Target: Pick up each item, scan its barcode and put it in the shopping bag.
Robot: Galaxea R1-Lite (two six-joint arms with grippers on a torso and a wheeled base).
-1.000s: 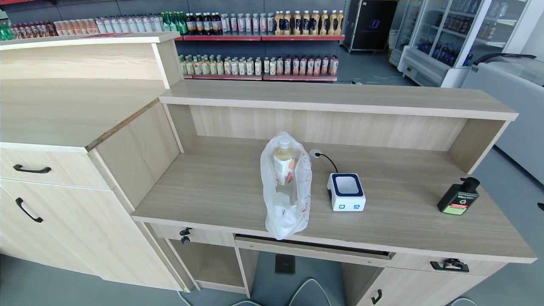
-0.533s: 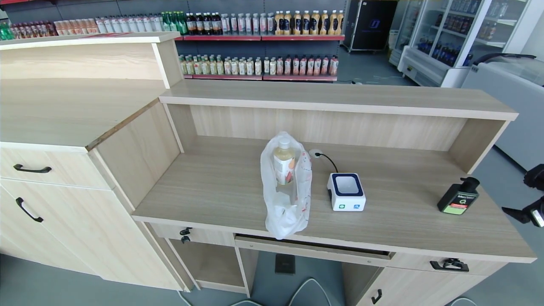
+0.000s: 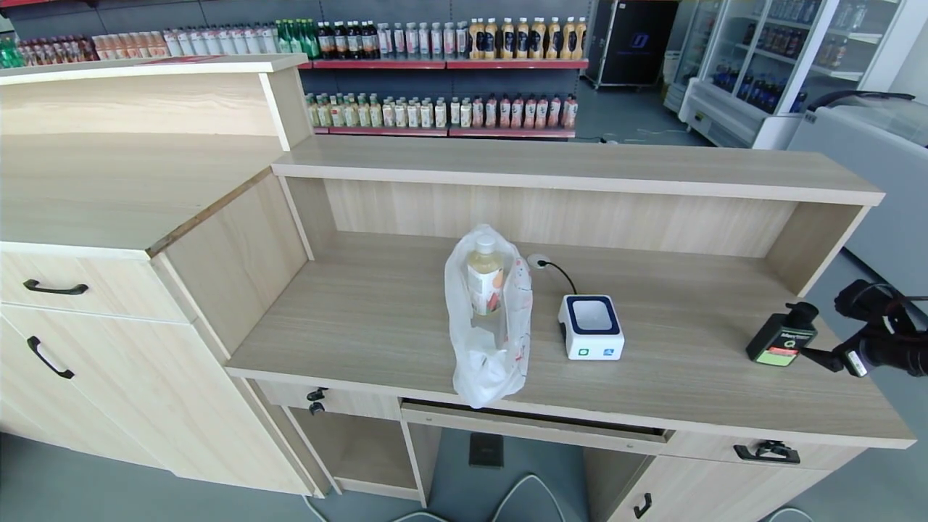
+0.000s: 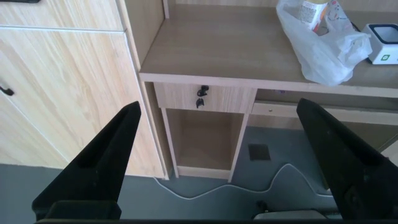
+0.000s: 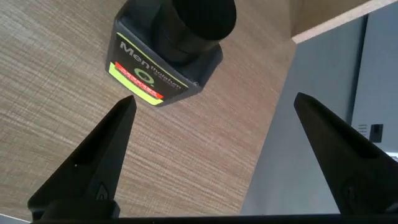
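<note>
Right end effector [image 3: 826, 328], fingers spread wide and holding nothing, is hovering at the right end of the counter [image 3: 377, 319], just beside the dark pump bottle [image 3: 783, 337]. In the right wrist view the bottle [image 5: 168, 53] is sitting on the counter ahead of the open end effector [image 5: 214, 102], not between its fingers. The shopping bag [image 3: 487, 319], containing a pale drink bottle [image 3: 484, 279], is resting mid-counter, with the scanner [image 3: 590, 326] just to its right. Left end effector [image 4: 217, 106], also wide open and empty, is held high, above and in front of the counter's left part.
</note>
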